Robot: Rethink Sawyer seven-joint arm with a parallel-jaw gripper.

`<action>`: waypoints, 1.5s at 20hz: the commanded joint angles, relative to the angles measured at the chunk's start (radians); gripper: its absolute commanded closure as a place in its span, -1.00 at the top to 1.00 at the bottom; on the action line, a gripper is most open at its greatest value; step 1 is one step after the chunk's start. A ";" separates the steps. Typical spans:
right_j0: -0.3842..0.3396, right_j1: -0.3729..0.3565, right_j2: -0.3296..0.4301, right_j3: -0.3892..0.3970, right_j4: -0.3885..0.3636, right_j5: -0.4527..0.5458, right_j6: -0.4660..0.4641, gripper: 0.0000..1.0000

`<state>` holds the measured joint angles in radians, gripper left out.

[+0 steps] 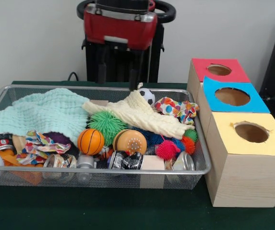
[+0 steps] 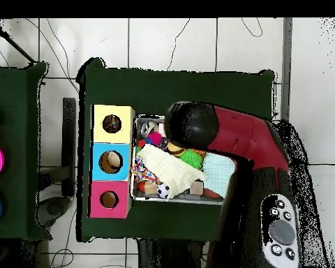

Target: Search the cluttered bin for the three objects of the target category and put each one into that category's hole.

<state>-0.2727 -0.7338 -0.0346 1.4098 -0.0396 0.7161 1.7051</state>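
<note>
Wire mesh bin (image 1: 195,168): mint cloth (image 1: 43,112), cream cloth (image 1: 139,116), mini basketball (image 1: 90,141), spiky balls. Gripper (image 1: 117,72) above far rim; fingers open.

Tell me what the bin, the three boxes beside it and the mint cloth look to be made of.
Bin: silvery metal wire mesh with a shiny rim; you can see through its walls. Boxes: pale unfinished wood, going by the grain lines, each topped with a matte coloured sheet, probably paper, torn at the yellow hole. Mint cloth: soft woven fabric, likely cotton, with a crinkled, waffled surface.
</note>
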 commanded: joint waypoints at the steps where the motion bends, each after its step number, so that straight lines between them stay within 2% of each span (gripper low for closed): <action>1: -0.114 -0.005 0.190 0.187 -0.106 -0.039 -0.292 1.00; 6: -0.136 0.010 0.217 0.203 -0.158 -0.081 -0.228 1.00; 11: -0.156 0.021 0.245 0.206 -0.196 -0.077 -0.197 1.00; 19: -0.242 0.015 0.363 0.252 -0.246 -0.056 -0.287 1.00; 25: -0.299 -0.002 0.445 0.270 -0.314 -0.056 -0.338 1.00; 30: -0.336 -0.014 0.483 0.265 -0.332 0.000 -0.315 1.00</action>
<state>-0.5586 -0.7443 0.3042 1.5916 -0.2962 0.6807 1.6946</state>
